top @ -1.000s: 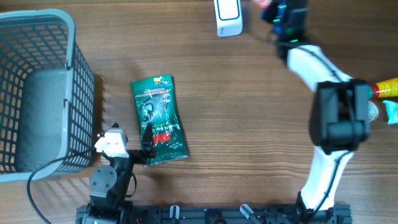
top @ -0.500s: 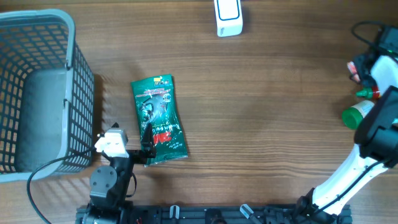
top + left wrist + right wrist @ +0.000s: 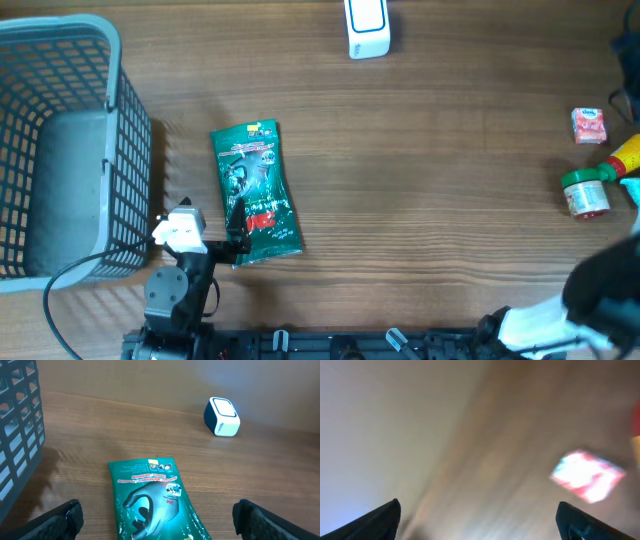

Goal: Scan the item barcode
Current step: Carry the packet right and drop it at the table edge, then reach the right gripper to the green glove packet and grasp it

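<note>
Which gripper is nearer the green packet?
Left. The left gripper sits open over the packet's near end. The right gripper, also open and empty, is far off by the right edge of the overhead view.

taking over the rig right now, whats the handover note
Left gripper: open, holding nothing, over the near end of the green packet.
Right gripper: open, empty; its view is blurred.
Scanner stands at the far edge; pink box and green-lidded jar lie at the right.
Done: pink box held at the scanner and put down at the right.
Left: grasp another item and present its barcode.
</note>
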`<state>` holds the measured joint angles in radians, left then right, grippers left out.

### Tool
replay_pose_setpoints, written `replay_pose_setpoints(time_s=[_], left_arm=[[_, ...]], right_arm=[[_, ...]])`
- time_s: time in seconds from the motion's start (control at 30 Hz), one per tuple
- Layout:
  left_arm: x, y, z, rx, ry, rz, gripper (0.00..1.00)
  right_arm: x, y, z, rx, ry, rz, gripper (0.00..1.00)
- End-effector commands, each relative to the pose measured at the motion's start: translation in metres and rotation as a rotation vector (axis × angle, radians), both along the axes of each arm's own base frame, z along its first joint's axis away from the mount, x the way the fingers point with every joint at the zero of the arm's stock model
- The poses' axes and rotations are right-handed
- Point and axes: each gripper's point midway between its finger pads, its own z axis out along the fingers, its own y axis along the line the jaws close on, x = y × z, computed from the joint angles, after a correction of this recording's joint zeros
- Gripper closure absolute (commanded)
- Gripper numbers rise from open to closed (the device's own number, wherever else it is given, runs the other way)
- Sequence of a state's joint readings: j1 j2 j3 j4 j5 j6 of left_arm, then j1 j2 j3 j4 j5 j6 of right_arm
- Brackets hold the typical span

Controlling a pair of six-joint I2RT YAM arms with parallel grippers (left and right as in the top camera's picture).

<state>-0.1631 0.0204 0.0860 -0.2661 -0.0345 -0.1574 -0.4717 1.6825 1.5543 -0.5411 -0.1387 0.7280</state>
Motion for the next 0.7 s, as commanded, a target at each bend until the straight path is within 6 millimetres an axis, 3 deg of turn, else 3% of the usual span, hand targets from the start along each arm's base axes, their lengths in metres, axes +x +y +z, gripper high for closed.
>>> replay_pose_setpoints(time_s=[0.0,0.1,0.13,0.23,0.27,0.3,0.33,0.53,0.67], left_arm=[[0.0,-0.001,0.0,0.017,-0.004,-0.008,0.0],[0.0,-0.001,-0.001,0.017,-0.004,-0.008,0.0],[0.0,-0.001,-0.001,0.017,-0.004,-0.008,0.0],[0.0,-0.001,-0.001,0.017,-0.004,-0.009,0.0],[0.0,-0.001,-0.001,0.017,-0.004,-0.009,0.0],[0.0,-0.001,-0.001,0.017,-0.004,-0.008,0.0],[0.0,-0.001,-0.001,0.017,-0.004,-0.009,0.0],[0.0,-0.001,-0.001,0.017,-0.004,-0.008,0.0],[0.0,-0.001,-0.001,0.017,-0.004,-0.008,0.0]], right_arm=[[0.008,0.106,0.021,0.188,-0.07,0.377,0.0],[0.001,0.189,0.011,0.241,-0.03,0.682,0.0],[-0.001,0.204,0.007,0.235,-0.016,0.73,0.0],[-0.014,0.285,-0.018,0.145,0.039,1.01,0.0],[-0.023,0.32,-0.032,0.12,0.063,1.121,0.0],[-0.03,0.343,-0.043,0.105,0.084,1.186,0.0],[-0.041,0.376,-0.067,0.071,0.152,1.249,0.0],[-0.085,0.48,-0.148,0.032,0.336,1.461,0.1],[-0.11,0.534,-0.191,0.015,0.367,1.587,0.24]])
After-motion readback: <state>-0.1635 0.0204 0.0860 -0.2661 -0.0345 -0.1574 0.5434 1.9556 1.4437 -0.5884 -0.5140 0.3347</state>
